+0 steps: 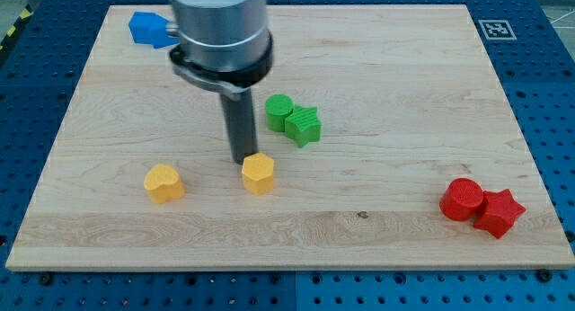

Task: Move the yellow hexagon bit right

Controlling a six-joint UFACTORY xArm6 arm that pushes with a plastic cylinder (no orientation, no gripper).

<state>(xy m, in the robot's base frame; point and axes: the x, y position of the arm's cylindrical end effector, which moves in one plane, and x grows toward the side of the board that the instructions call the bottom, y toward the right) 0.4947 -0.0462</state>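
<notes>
Eight blocks lie scattered over the wooden board, and the one the task concerns, the yellow hexagon, sits a little left of the middle toward the view's bottom. My tip stands just behind the hexagon's upper left corner, touching it or very nearly so; the rod has no jaws to open or close, so it holds nothing and can only shove. That placement makes sense as a start for a rightward push, though the tip looks to be more above the block than on its left flank, so I judge it may need to settle further to the view's left before sliding across, or else the hexagon could skid downward. To the left, well apart, is a yellow heart-shaped block. A green cylinder and a green star touch each other up and to the right, clear of a short rightward path. A red cylinder and red star sit together near the lower right corner, and two blue blocks, one partly hidden by the arm, rest at the upper left. Pale, smooth grain should let blocks slide easily. Around the board is a blue perforated bench, and a printed marker tag sits by the board's top right corner.
</notes>
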